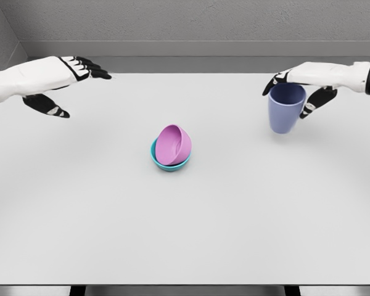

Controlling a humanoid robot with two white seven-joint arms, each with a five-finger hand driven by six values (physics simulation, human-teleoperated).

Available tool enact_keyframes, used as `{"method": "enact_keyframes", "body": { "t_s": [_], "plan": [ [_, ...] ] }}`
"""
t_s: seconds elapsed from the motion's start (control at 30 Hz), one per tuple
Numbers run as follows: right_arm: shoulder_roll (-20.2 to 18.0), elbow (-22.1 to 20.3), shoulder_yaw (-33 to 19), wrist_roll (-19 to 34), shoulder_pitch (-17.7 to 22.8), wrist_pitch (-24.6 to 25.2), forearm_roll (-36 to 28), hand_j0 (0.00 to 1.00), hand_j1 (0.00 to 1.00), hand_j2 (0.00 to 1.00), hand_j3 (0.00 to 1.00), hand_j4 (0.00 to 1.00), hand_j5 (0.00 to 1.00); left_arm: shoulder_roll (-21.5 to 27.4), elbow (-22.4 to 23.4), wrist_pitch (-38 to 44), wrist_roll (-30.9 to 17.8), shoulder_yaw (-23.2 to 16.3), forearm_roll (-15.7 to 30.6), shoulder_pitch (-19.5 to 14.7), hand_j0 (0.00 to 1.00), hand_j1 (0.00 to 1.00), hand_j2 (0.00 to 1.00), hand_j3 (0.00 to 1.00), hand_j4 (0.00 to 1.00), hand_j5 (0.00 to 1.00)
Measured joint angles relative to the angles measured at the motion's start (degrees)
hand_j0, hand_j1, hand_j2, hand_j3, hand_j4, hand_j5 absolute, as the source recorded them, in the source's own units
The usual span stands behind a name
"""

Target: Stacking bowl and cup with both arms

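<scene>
— Blue-violet cup (286, 108) first: where do you see it?

— Off to your right, well apart from the bowls. Your right hand (303, 85) has it by the rim end, dark fingers (317, 100) wrapped on one side and the thumb on the other. It looks lifted and slightly tilted, mouth up; I can't tell whether its base touches the table (185, 228).

— How will it handle?

— My guess is light and rigid, with smooth walls, so it could slip if you squeeze only near the lip. Keep the hold across the upper wall, opposite sides, and keep the mouth up.

— And the bowls?

— The pink bowl (174, 144) sits in the teal bowl (168, 161) near the table's middle, but tipped, its opening facing you rather than lying level. Only the teal rim shows beneath it. Both look like hard, thin shells, likely to rock or skid when touched.

— So the cup goes there?

— That's how I read it. Set on a tilted bowl, it may slide off, so you may want to steady or level the pink one first.

— With which hand?

— Your left hand (55, 83) hovers at the far left, fingers spread, holding nothing.
</scene>
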Motion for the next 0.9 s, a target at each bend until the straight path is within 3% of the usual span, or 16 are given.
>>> {"method": "enact_keyframes", "body": {
  "t_s": [0.13, 0.2, 0.37, 0.57, 0.9],
  "plan": [
    [0.55, -0.93, -0.04, -0.04, -0.35, 0.00, -0.12, 0.71, 0.71, 0.71, 0.71, 0.71, 0.71, -0.31, 1.02, 0.07, 9.84, 4.43, -0.32, 7.65, 1.00, 1.00, 1.00, 1.00, 1.00, 1.00],
    [1.01, -1.13, -0.07, -0.05, -0.35, 0.00, -0.16, 0.71, 0.71, 0.71, 0.71, 0.71, 0.71, -0.48, 1.82, 0.11, 11.64, 6.33, -0.39, 11.16, 1.00, 1.00, 1.00, 1.00, 1.00, 1.00],
    [2.08, -2.14, -0.19, -0.08, -0.44, -0.01, -0.24, 0.71, 0.71, 0.71, 0.71, 0.71, 0.71, -5.37, 6.10, 0.14, 12.98, 11.07, -0.60, 15.12, 1.00, 1.00, 1.00, 1.00, 1.00, 1.00],
    [2.43, -2.95, -0.85, -0.10, -0.79, -0.01, -0.29, 0.71, 0.71, 0.71, 0.71, 0.71, 0.71, -9.24, 10.14, 0.17, 12.66, 15.68, -0.61, 15.65, 1.00, 1.00, 1.00, 1.00, 1.00, 1.00],
    [2.97, -4.58, -1.68, -0.14, -2.11, 0.00, -0.35, 0.71, 0.71, 0.71, 0.71, 0.71, 0.71, -10.49, 12.12, 0.17, 12.56, 18.46, -0.62, 16.79, 1.00, 1.00, 1.00, 1.00, 1.00, 1.00]
  ]
}}
